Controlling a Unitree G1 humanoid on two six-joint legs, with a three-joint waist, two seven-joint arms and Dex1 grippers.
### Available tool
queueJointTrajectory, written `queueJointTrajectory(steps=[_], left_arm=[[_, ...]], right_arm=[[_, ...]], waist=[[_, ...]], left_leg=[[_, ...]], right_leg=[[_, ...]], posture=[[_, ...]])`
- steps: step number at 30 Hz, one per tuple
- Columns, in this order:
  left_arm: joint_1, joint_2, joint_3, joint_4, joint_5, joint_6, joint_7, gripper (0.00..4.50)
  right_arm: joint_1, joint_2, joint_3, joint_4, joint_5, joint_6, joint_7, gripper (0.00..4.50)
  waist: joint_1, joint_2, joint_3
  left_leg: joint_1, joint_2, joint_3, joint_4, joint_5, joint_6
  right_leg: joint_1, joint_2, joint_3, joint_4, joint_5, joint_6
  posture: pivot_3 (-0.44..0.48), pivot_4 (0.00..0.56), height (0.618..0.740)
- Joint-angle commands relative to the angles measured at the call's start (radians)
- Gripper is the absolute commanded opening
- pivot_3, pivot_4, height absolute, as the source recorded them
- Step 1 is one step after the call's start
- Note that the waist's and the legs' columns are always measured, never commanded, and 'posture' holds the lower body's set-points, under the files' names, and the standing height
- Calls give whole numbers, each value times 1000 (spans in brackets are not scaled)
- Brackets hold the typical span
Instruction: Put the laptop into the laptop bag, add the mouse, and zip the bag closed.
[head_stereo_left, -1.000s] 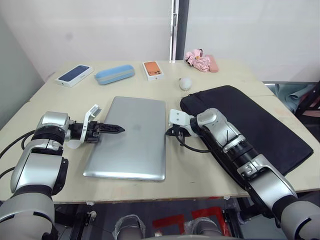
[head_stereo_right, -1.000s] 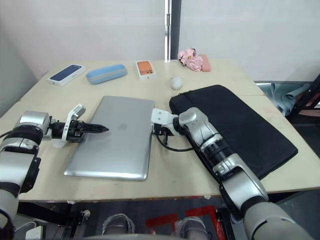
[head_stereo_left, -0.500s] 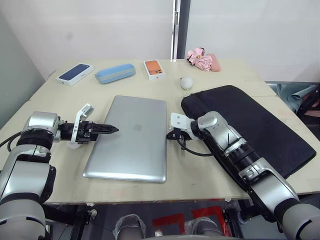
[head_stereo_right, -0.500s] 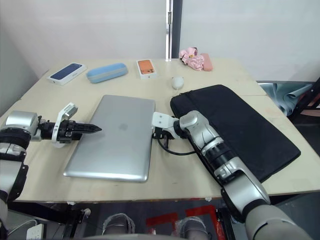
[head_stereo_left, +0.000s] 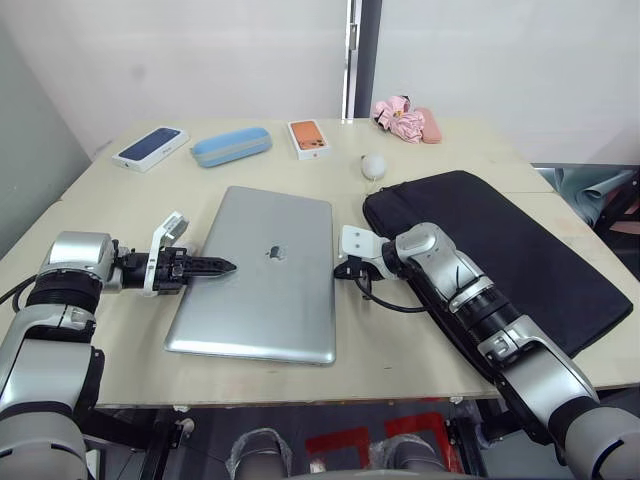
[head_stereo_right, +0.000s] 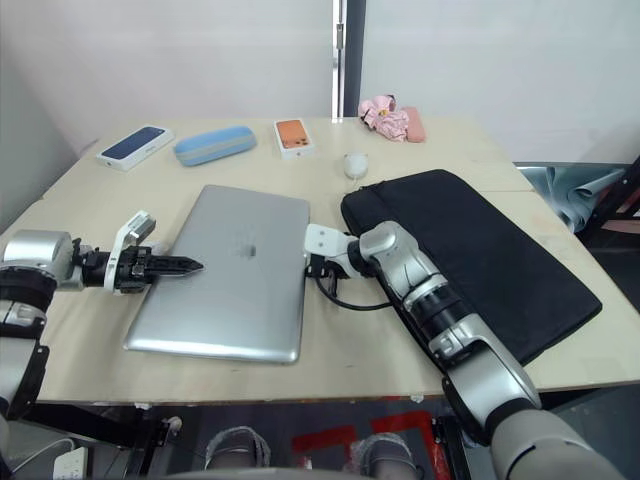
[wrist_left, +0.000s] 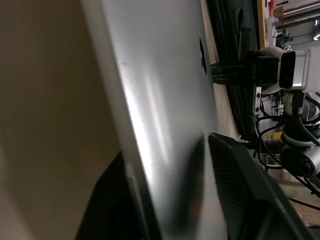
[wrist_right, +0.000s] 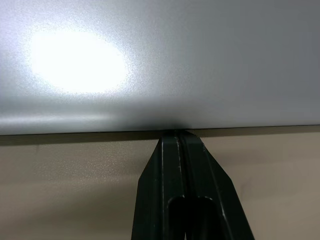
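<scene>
Laptop (head_stereo_left: 262, 272) mid-frame has rotated slightly since a second ago; left gripper (head_stereo_left: 222, 266) closing on its left edge, right gripper (wrist_right: 177, 137) closed, pressing the right edge. Bag (head_stereo_left: 500, 250) right, unopened.

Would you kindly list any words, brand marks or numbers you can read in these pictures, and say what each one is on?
No words or numbers can be read anywhere.
Laptop: a small dark logo at the lid's centre, no lettering.
Orange phone box: any print too small to read.
Blue phone box: any print too small to read.
</scene>
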Motion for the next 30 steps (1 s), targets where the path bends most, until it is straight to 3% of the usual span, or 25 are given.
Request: queueJointTrajectory(steps=[1, 7, 13, 17, 22, 27, 30], left_arm=[[19, 30, 58, -115, -66, 63, 32, 536], [129, 28, 186, -303, -194, 211, 134, 322], [221, -24, 387, -473, -337, 335, 313, 314], [323, -52, 496, -581, -562, 337, 477, 314], [438, -275, 673, -793, -732, 337, 797, 314], [469, -438, 716, -825, -1003, 319, 1104, 314], [539, -462, 627, -817, -1252, 182, 1351, 314]], right_arm=[[16, -1, -11, -44, 23, -4, -5, 0], [42, -22, -52, -88, 59, 26, -18, 0], [62, -71, -100, -133, 100, 46, -29, 0], [83, -109, -167, -185, 155, 74, -40, 0], [134, -153, -335, -308, 277, 86, -82, 0], [197, -285, -451, -425, 363, 146, -59, 1402], [243, -388, -523, -495, 431, 222, -30, 2620]], waist=[[0, 0, 0], [-2, 0, 0], [5, 0, 0], [8, 0, 0], [18, -1, 1], [31, -1, 1], [28, -1, 1]], left_leg=[[0, 0, 0, 0, 0, 0], [0, -1, 0, -1, 0, 0], [-3, -1, -2, -3, 0, 0], [-3, -1, -2, -2, 0, 0], [-4, -1, -2, -2, 0, 0], [-3, -1, -3, 1, 0, 0], [-3, -1, -2, 2, 0, 0]], right_leg=[[0, 0, 0, 0, 0, 0], [0, 0, 0, -1, -1, -2], [-1, 2, -3, -3, -1, -2], [-1, 2, -3, -2, -1, -2], [-1, 1, -3, -2, -1, -3], [0, 1, -3, 0, -1, -2], [0, 1, -2, 0, -2, -2]], posture=[[0, 150, 740], [0, 150, 740], [0, 150, 740], [0, 150, 740], [0, 150, 740], [0, 150, 740], [0, 150, 740]])
